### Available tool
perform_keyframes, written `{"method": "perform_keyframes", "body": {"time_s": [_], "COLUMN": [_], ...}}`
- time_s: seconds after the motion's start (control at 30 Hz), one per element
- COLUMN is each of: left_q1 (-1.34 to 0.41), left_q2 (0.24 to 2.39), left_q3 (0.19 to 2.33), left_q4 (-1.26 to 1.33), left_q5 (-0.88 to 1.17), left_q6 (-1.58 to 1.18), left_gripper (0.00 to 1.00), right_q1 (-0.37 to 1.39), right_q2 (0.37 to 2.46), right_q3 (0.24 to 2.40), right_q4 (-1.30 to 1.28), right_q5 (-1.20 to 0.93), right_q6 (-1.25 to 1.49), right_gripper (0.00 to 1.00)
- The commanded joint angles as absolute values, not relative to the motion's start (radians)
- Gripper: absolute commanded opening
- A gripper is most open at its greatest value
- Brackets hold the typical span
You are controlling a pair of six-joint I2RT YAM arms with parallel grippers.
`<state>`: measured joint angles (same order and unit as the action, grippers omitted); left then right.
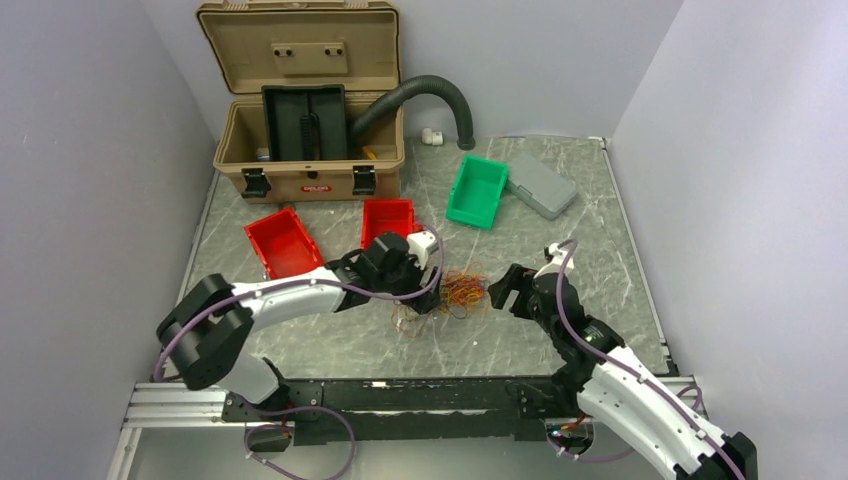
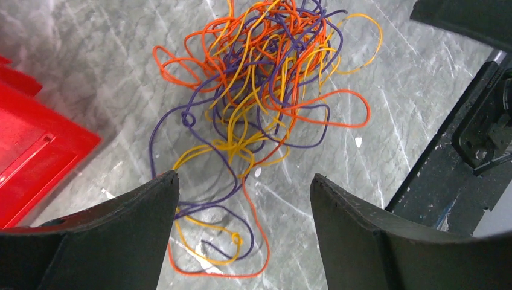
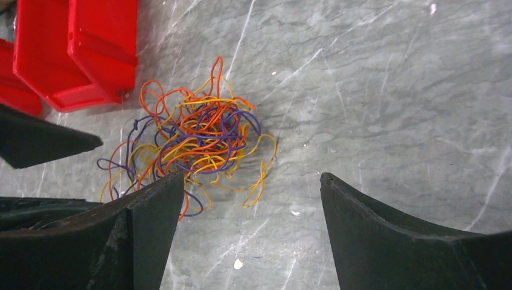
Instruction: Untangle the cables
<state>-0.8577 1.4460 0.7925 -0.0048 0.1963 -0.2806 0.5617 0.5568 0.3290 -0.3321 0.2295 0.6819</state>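
While both stood spread wide, grasping nothing, the left gripper hung over the left loops of the cables and the right gripper hung just right of them. They flanked the tangle, probably to pull from opposite sides. It lay mid-desk, near a red bin.

1. The cables are lying in one tangled heap on the grey marbled counter, near its middle.
2. Hair-thin orange, yellow and dark purple strands are looping over and through one another.
3. A few loose loops are trailing flat from the clump's edges.
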Motion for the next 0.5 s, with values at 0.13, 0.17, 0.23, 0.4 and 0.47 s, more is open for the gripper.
{"method": "perform_keyframes", "body": {"time_s": [0.13, 0.17, 0.23, 0.4, 0.47], "left_q1": [-0.887, -0.888, -0.888, -0.897, -0.899], "left_q2": [1.608, 1.624, 1.67, 1.778, 1.797], "left_q3": [0.986, 1.001, 1.03, 1.086, 1.084], "left_q4": [0.004, 0.009, 0.015, 0.019, 0.039], "left_q5": [0.216, 0.219, 0.23, 0.253, 0.262], "left_q6": [-0.273, -0.272, -0.278, -0.309, -0.323], "left_gripper": [0.83, 0.83, 0.83, 0.8, 0.79], "right_q1": [0.56, 0.562, 0.562, 0.561, 0.563], "right_q2": [0.695, 0.711, 0.749, 0.872, 0.922], "right_q3": [0.346, 0.349, 0.348, 0.331, 0.318], "right_q4": [-0.205, -0.195, -0.164, -0.095, -0.057], "right_q5": [0.18, 0.185, 0.191, 0.199, 0.196], "right_q6": [0.66, 0.664, 0.675, 0.742, 0.771], "right_gripper": [0.86, 0.86, 0.85, 0.84, 0.83]}}
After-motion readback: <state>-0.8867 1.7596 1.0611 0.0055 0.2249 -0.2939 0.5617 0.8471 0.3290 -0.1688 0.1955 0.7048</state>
